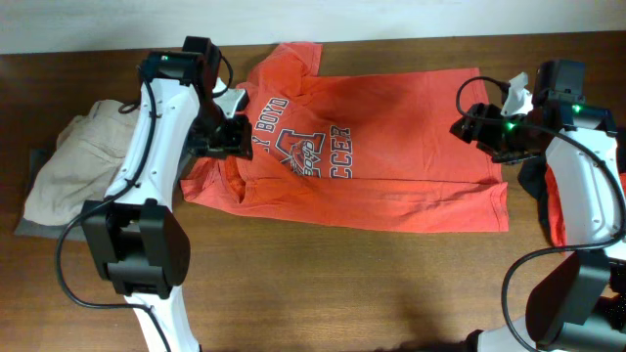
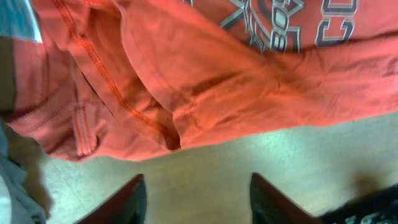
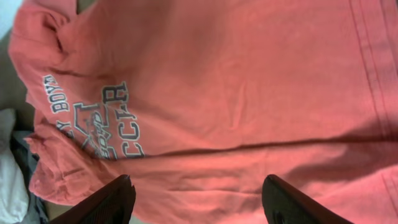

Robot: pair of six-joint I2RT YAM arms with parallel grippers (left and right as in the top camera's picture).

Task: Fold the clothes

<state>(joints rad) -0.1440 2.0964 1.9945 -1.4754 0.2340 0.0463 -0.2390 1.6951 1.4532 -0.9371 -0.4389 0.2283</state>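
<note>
The orange-red T-shirt (image 1: 391, 156) lies flat across the wooden table with its navy and white print up, its front long edge folded over. My left gripper (image 1: 233, 137) is open and empty at the shirt's left end; in the left wrist view (image 2: 198, 190) its fingers hover over bare table just beside the bunched sleeve (image 2: 155, 93). My right gripper (image 1: 471, 127) is open and empty above the shirt's right end; in the right wrist view (image 3: 199, 196) its fingers straddle the shirt (image 3: 236, 106) without touching it. A red garment (image 1: 554, 217) and a black one (image 1: 529, 181) lie at the right, mostly hidden by my right arm.
A crumpled beige garment (image 1: 68, 161) lies on a grey cloth (image 1: 27, 223) at the table's left. The table's far edge (image 1: 411, 37) runs just behind the shirt. Brown tabletop (image 1: 342, 284) shows in front of the shirt.
</note>
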